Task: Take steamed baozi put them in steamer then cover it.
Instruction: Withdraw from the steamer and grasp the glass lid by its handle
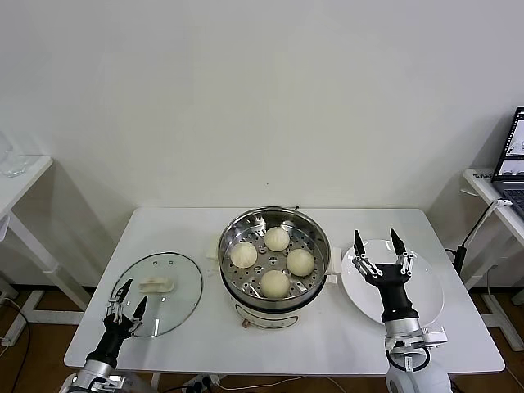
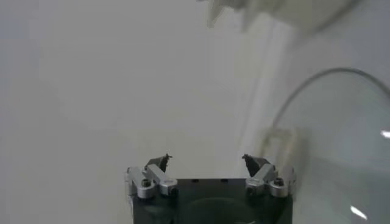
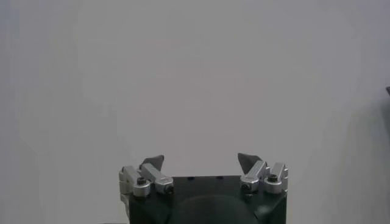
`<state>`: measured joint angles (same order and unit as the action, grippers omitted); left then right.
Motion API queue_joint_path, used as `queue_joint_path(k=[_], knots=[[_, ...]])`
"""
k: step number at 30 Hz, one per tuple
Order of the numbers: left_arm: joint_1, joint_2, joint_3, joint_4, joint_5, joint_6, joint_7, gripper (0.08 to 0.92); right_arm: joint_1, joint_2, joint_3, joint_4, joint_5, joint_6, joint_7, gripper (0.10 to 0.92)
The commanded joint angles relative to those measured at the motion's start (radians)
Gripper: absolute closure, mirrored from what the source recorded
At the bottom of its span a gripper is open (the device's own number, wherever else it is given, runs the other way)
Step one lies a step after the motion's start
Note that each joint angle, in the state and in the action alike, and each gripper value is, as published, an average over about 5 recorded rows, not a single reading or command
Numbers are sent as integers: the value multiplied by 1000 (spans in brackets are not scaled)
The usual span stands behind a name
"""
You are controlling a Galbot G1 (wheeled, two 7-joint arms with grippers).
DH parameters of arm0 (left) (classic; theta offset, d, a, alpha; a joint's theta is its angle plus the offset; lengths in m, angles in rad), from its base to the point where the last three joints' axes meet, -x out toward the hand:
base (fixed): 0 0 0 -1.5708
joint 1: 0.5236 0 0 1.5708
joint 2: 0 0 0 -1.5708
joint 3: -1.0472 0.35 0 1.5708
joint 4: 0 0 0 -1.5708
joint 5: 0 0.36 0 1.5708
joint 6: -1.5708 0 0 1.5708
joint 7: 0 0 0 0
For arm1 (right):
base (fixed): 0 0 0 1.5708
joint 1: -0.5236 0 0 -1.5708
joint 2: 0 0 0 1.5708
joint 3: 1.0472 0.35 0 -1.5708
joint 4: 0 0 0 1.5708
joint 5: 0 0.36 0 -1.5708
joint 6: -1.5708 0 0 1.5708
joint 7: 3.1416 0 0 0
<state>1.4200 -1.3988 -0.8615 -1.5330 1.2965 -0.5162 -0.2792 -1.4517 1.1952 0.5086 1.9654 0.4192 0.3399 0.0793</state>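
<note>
Four steamed baozi [image 1: 277, 260] sit inside the steamer [image 1: 275, 266], resting on its perforated tray: one toward the wall, one toward the robot, and one on each side, all apart from one another. The steamer stands at the middle of the white tabletop [image 1: 205, 225], uncovered, its cream handle on the right just beside a white plate [image 1: 426, 286]. The plate lies flat to the steamer's right and carries nothing.

The cover [image 1: 164, 291] lies flat on the tabletop to the left of the steamer, near it but not touching, with its cream handle [image 1: 156, 286] facing up at its centre. In the left wrist view the curved rim of the cover [image 2: 341, 122] and its pale handle show ahead of the fingers.

The left gripper [image 1: 127, 301] hovers over the near left edge of the cover, its fingers spread apart and grasping nothing; the left wrist view shows both dark fingertips [image 2: 163, 161] well apart with the pale wall between them. The right gripper [image 1: 378, 246] stands over the plate, pointing toward the wall, its fingers also released wide and empty. The right wrist view shows the right gripper [image 3: 201, 161] against a plain pale surface, nothing between the fingertips.

A laptop [image 1: 514, 160] sits on a side table at the far right, and another pale table stands at the far left.
</note>
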Motion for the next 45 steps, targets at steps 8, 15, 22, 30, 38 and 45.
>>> queue_joint_path(k=[8, 15, 22, 30, 38, 45], knots=[[-135, 12, 6, 121, 238, 55, -71, 177, -28, 25, 16, 2, -1, 8, 8, 203], [-172, 7, 17, 134, 238, 71, -56, 177, -30, 23, 21, -9, -9, 14, 7, 203], [-201, -1, 30, 150, 241, 85, -50, 177, -29, 20, 32, -14, -11, 18, 6, 203], [-231, -15, 42, 170, 252, 99, -48, 177, -29, 21, 35, -23, -15, 24, 5, 203], [-254, -19, 46, 214, 257, 104, -52, 177, -29, 20, 38, -30, -20, 31, 3, 203], [-263, -24, 48, 245, 266, 97, -58, 252, -26, 23, 35, -42, -27, 36, 2, 203]])
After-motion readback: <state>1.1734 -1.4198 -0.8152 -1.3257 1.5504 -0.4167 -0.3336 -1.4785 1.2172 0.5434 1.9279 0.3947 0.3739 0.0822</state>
